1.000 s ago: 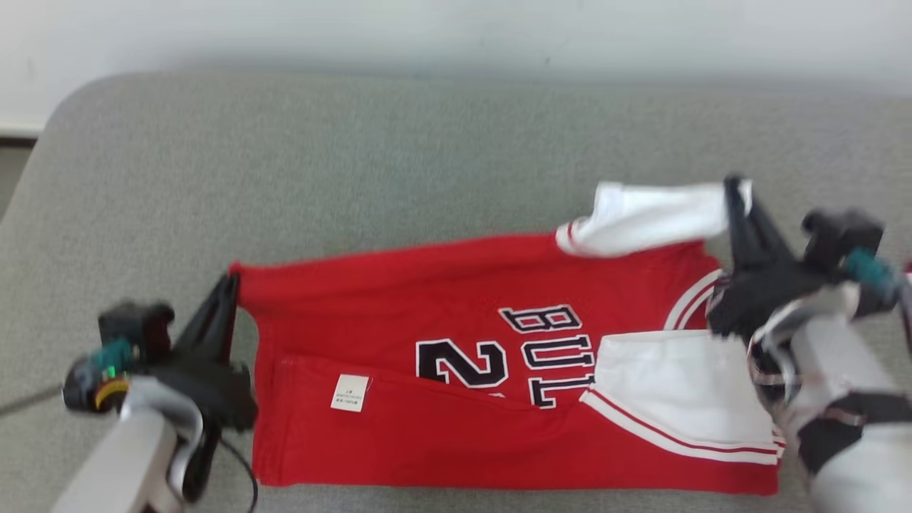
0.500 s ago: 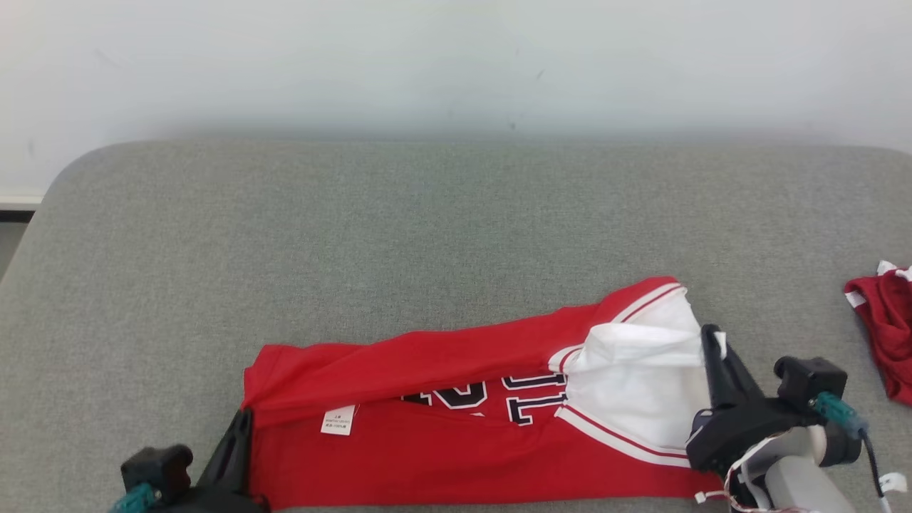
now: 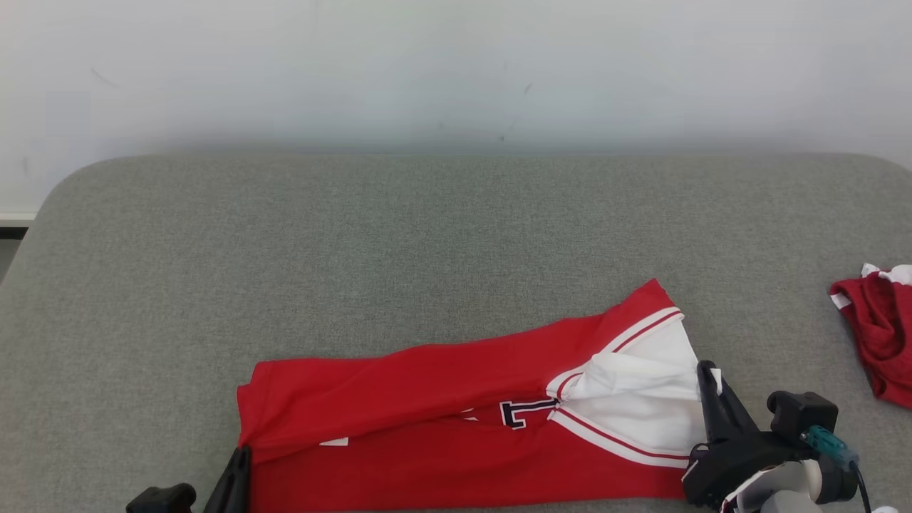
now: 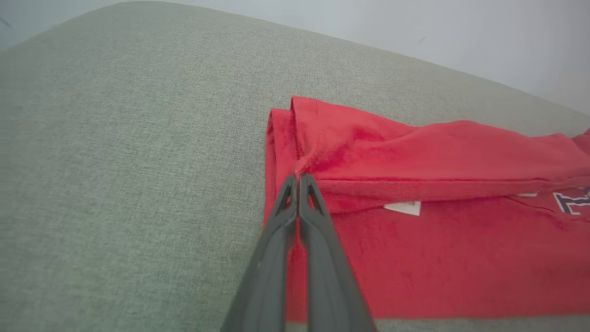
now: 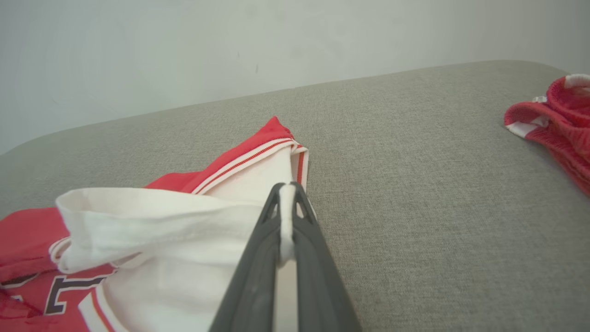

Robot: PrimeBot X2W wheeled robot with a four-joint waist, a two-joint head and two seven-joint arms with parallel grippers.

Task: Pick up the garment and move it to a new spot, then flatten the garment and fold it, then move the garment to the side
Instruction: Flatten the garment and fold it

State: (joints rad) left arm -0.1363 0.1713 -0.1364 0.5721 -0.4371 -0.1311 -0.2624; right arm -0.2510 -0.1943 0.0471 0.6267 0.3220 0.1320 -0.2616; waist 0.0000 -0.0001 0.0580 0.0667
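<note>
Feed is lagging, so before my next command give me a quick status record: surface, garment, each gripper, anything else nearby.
surface: grey padded top
garment: red jersey lying near the front edge, its far long edge folded over toward the front, lettering mostly covered
left gripper: shut on the jersey's red hem corner
right gripper: shut on the edge of the white sleeve
other item: darker red garment, bunched at the right, apart from the jersey

Grey cushion [image 3: 427, 235]: wide bare area lying open behind jersey [image 3: 442, 427]. Obstacle: 2nd red garment [image 3: 880, 335] sitting far R; wall [image 3: 456, 71] closing off rear.
</note>
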